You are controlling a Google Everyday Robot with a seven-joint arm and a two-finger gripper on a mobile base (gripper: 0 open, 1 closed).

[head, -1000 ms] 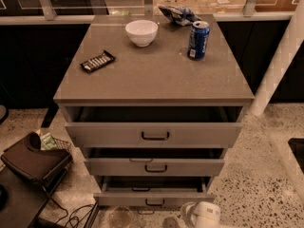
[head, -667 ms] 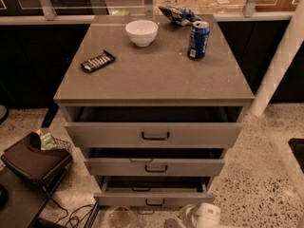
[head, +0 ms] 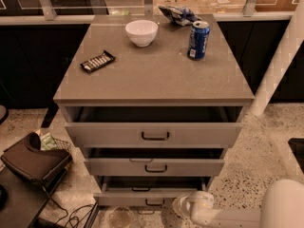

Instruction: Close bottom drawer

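Note:
The grey cabinet (head: 152, 65) has three drawers, and all three stand pulled out. The bottom drawer (head: 123, 199) is the lowest and narrowest front, with a small dark bar handle (head: 155, 203). It is open, and its dark inside shows above the front. My gripper (head: 186, 207) is at the end of the white arm (head: 280, 205), which reaches in from the bottom right. It is low, just to the right of the bottom drawer's front. I cannot tell whether it touches the drawer.
On the cabinet top are a white bowl (head: 141, 32), a blue can (head: 198, 40), a dark snack bar (head: 97, 61) and a chip bag (head: 178, 14). A dark bag (head: 33, 161) and cables lie on the floor at left. A white post (head: 280, 65) stands at right.
More of the white arm has come into view at the bottom right, and its end sits slightly lower by the bottom drawer. The drawers have not moved.

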